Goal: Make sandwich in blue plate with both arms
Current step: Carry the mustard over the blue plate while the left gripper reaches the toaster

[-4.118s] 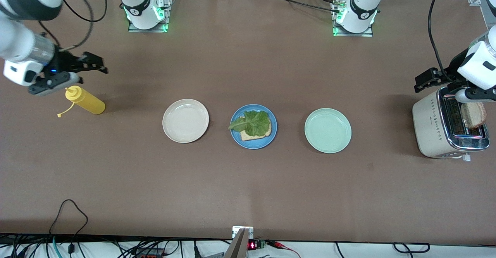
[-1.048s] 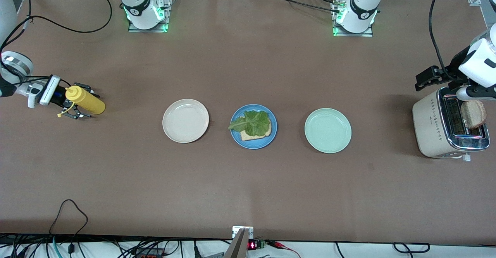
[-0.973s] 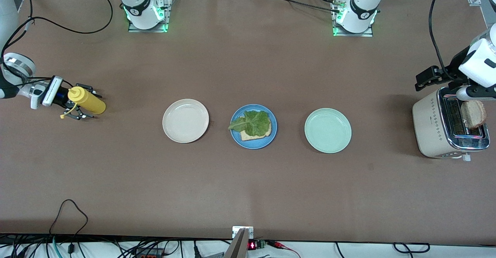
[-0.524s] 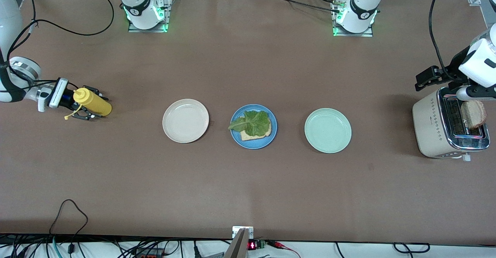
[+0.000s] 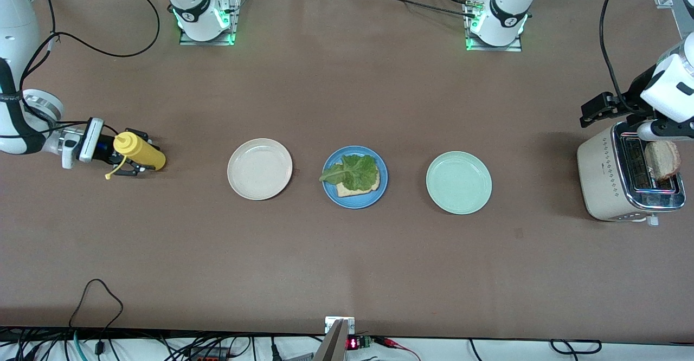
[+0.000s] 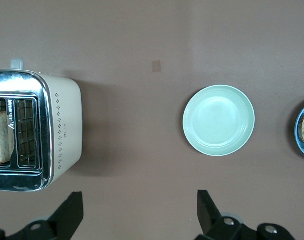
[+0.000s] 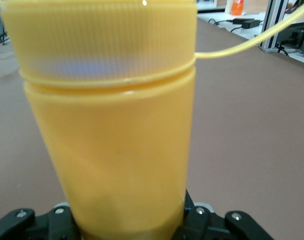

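Observation:
The blue plate (image 5: 329, 188) sits mid-table between two other plates. On it lies one bread slice (image 5: 347, 190) with a green lettuce leaf (image 5: 355, 170) on top. A second bread slice (image 5: 662, 160) stands in the toaster (image 5: 607, 179) at the left arm's end. My left gripper (image 5: 591, 113) hangs open over the table beside the toaster, holding nothing. My right gripper (image 5: 130, 156) is shut on a yellow squeeze bottle (image 5: 142, 154) that stands upright near the right arm's end. That bottle (image 7: 117, 125) fills the right wrist view.
A cream plate (image 5: 259, 168) sits between the bottle and the blue plate. A pale green plate (image 5: 458, 182) lies toward the toaster, and the left wrist view shows the green plate (image 6: 218, 120) and toaster (image 6: 62, 125). A black cable (image 5: 97, 301) loops at the near edge.
My right gripper came down around the yellow bottle, closed on it and moved it toward the cream plate. The left arm has stayed still.

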Tool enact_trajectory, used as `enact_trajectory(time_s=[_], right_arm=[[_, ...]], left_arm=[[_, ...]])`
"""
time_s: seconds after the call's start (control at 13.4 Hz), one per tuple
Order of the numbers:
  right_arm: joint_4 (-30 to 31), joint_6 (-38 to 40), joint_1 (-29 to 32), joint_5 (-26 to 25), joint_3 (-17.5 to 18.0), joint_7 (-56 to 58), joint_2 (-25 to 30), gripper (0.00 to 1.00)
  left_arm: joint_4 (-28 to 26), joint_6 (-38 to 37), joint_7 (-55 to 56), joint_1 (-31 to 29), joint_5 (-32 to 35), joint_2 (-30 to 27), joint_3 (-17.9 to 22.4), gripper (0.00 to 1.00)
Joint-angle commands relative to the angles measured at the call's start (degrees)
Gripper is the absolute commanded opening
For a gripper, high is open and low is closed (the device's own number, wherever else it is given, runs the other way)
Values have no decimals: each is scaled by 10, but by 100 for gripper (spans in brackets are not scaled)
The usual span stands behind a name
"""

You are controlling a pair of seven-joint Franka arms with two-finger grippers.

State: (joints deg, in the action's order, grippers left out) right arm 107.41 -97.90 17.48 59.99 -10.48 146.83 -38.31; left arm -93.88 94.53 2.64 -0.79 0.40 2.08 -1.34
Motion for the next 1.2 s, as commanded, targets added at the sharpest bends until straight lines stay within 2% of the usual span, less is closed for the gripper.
enact_trajectory(time_s=[0.0,0.22,0.37,0.45,0.67,0.97,1.12], right_arm=[[12,-47,-55,-53,4,-115,94,0],[16,-125,-128,-146,22,-273,168,0],[17,-166,-163,-222,50,-406,199,0],[17,-188,-177,-258,66,-468,209,0],[18,-233,-224,-338,103,-628,220,0],[15,-286,-285,-497,141,-842,222,0],[11,-296,-328,-575,143,-947,218,0]], left_arm=[[7,-8,-13,3,-6,2,3,100],[8,-9,-9,-3,-29,17,4,100],[12,-8,-7,-3,-27,36,11,100],[30,-8,-11,-17,-21,54,15,100],[78,-13,-16,-82,-23,112,16,100],[90,-11,-81,-134,-17,138,17,100],[93,-4,-157,-164,14,170,16,100]])
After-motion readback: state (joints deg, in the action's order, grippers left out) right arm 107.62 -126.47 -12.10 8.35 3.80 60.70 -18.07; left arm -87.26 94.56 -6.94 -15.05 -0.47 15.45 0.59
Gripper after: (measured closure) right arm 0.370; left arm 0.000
